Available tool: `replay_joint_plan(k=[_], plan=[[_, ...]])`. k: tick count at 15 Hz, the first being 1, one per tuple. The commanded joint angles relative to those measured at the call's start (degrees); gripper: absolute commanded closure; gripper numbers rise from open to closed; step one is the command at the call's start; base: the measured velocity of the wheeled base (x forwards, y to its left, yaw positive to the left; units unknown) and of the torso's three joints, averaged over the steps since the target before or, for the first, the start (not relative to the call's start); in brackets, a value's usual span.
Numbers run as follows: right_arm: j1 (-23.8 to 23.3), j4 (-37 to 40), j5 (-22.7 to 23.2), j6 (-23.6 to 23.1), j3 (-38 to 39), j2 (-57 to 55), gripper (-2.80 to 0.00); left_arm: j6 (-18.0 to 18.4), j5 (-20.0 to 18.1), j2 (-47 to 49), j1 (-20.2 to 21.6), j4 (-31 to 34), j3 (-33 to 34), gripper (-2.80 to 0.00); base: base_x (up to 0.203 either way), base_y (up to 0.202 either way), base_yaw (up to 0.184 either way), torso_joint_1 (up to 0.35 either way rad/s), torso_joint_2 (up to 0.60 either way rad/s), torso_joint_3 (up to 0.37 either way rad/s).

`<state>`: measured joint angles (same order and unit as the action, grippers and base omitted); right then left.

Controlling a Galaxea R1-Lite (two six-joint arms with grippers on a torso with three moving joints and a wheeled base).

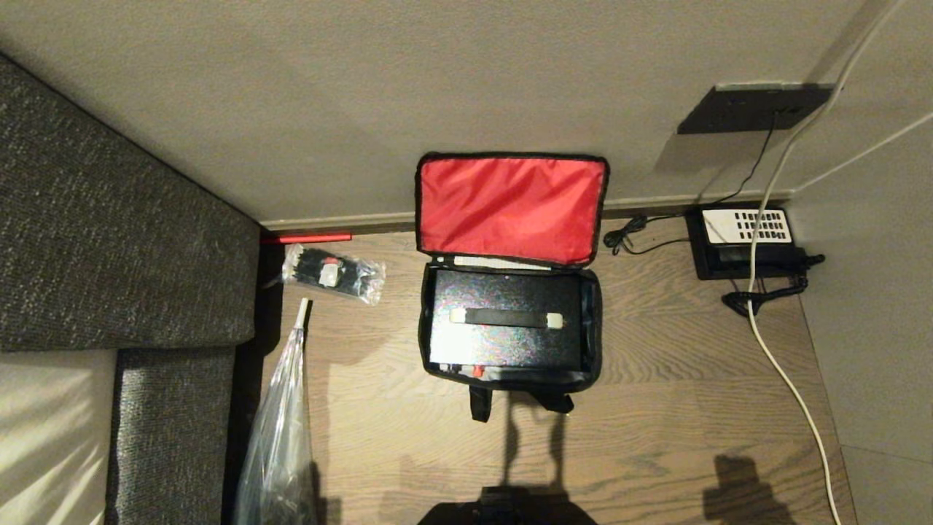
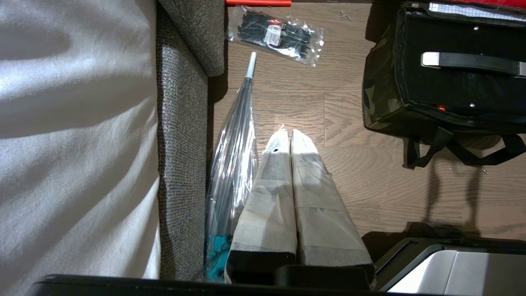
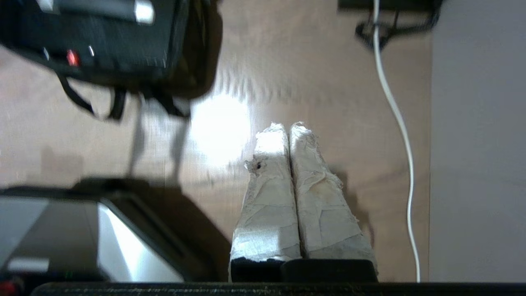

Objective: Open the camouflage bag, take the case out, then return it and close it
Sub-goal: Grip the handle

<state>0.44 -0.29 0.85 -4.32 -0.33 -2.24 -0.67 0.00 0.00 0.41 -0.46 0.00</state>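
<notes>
Head view: The boxy green-and-black camouflage fabric bag (image 1: 510, 321) sits on the wood-grain floor (image 1: 656, 408), near the beige wall (image 1: 437, 87). Its long axis runs left to right across the view, parallel to the wall. The lid with bright red lining (image 1: 510, 208) is folded back and leans upright against the wall, hinge on the wall side, opening facing up. The flat black rectangular case (image 1: 503, 328) lies inside the bag, long axis matching the bag's, with its black strap handle (image 1: 506, 318) also running left to right. The bag's black straps (image 1: 517, 401) point toward the robot. A clear plastic packet of black items (image 1: 334, 273) lies to the left of the bag, apart from it. A black telephone with white keypad panel (image 1: 743, 240) sits to the right, by the wall. Neither gripper appears in this view.

Left wrist view: The left gripper (image 2: 291, 131) hangs above bare floor, its tape-wrapped fingers pressed together and holding nothing. The bag lies well apart from it. A folded clear plastic umbrella (image 2: 236, 156) lies beside the grey couch (image 2: 181, 144).

Right wrist view: The right gripper (image 3: 289, 125) hangs above bare floor, fingers pressed together, empty, near a white cable (image 3: 400, 123). The bag's corner is well apart from it.
</notes>
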Motion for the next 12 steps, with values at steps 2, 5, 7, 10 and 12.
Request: replay_joint_plan(k=[2, 5, 7, 10, 12], plan=[[0.0, 0.4, 0.0, 0.0, 0.2, 2.4, 0.0, 0.0, 0.0, 0.0, 0.0, 0.0, 0.1, 0.0, 0.0, 0.0, 0.0, 0.0, 0.0, 0.0], [0.0, 0.4, 0.0, 0.3, 0.2, 2.3, 0.0, 0.0, 0.0, 0.0, 0.0, -0.1, 0.1, 0.0, 0.0, 0.0, 0.0, 0.0, 0.0, 0.0], [0.0, 0.3, 0.0, 1.0, 0.2, 2.2, 0.0, 0.0, 0.0, 0.0, 0.0, 0.0, 0.1, 0.0, 0.0, 0.0, 0.0, 0.0, 0.0, 0.0], [0.0, 0.3, 0.0, 1.0, 0.2, 2.2, 0.0, 0.0, 0.0, 0.0, 0.0, -0.1, 0.1, 0.0, 0.0, 0.0, 0.0, 0.0, 0.0, 0.0], [0.0, 0.3, 0.0, 1.0, 0.2, 2.2, 0.0, 0.0, 0.0, 0.0, 0.0, 0.0, 0.1, 0.0, 0.0, 0.0, 0.0, 0.0, 0.0, 0.0]])
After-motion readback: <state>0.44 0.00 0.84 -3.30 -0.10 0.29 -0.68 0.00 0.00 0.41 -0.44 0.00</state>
